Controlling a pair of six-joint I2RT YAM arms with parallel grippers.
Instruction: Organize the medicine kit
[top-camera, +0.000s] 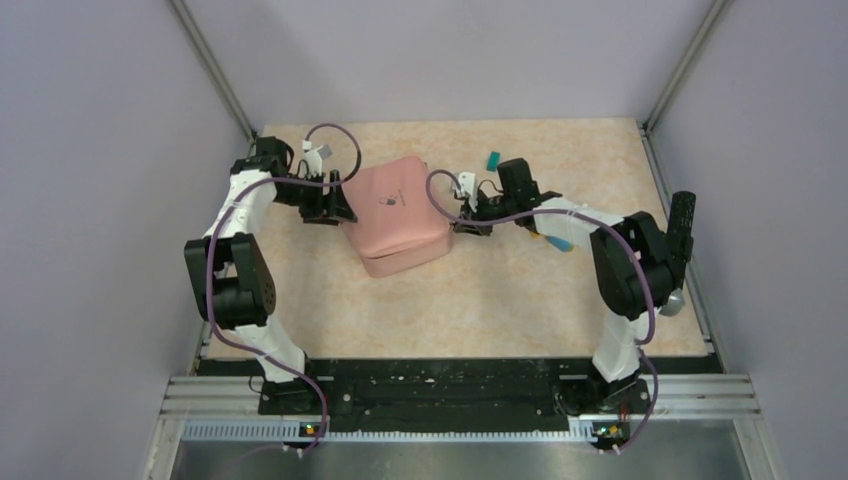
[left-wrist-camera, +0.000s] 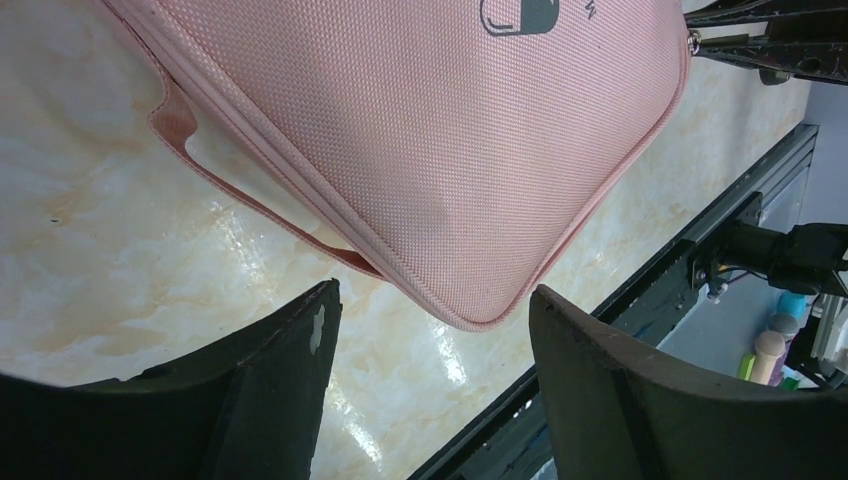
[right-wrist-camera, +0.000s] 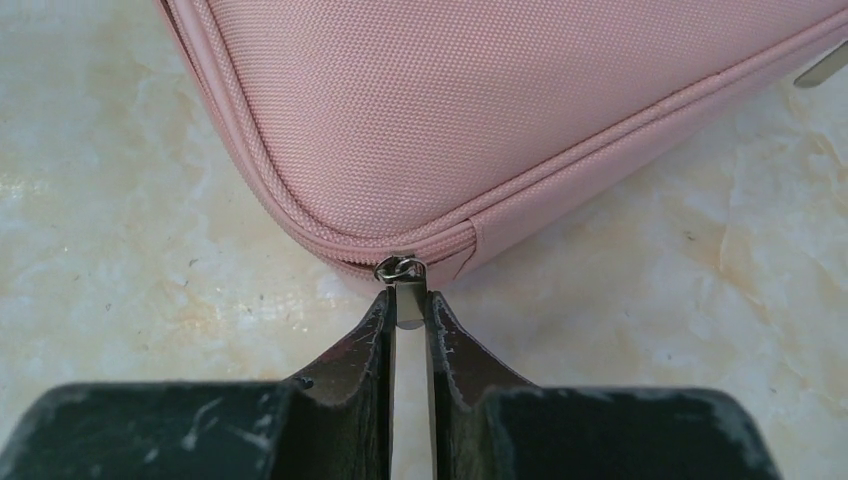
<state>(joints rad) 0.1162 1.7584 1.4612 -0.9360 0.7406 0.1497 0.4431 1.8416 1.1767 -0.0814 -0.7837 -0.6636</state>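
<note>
between the fingers of the right gripper (right-wrist-camera: 409, 296) sits the metal zip pull (right-wrist-camera: 401, 269) of the medicine kit (right-wrist-camera: 500, 110): the jaws are pinched together on its flat tab, with the ring of the pull just clear of the fingertips and the pink rounded corner of the kit directly ahead of them. the zip seam leaves that corner one way only, curving off to the left, with plain side wall running off to the right. the lid appears unzipped along the stretch in view. the left gripper (left-wrist-camera: 435, 295) stands with its jaws well apart; another corner of the kit lies between and just beyond its two fingers (left-wrist-camera: 285, 375), and whether it touches them cannot be told. a thin side strap (left-wrist-camera: 190, 140) hangs along that edge. from above, the kit (top-camera: 395, 215) lies lid up, dark logo (top-camera: 388, 198) showing, on the marbled table (top-camera: 500, 300) towards its far side, held between the two arms, the left gripper (top-camera: 328, 205) at its left flank and the right gripper (top-camera: 468, 226) at its right. judged from this, the coming move turns on the seam's direction: the right arm holds the pull and must draw it along the seam rather than away from the case, while the left arm, nearer the opposite flank, can brace it
</note>
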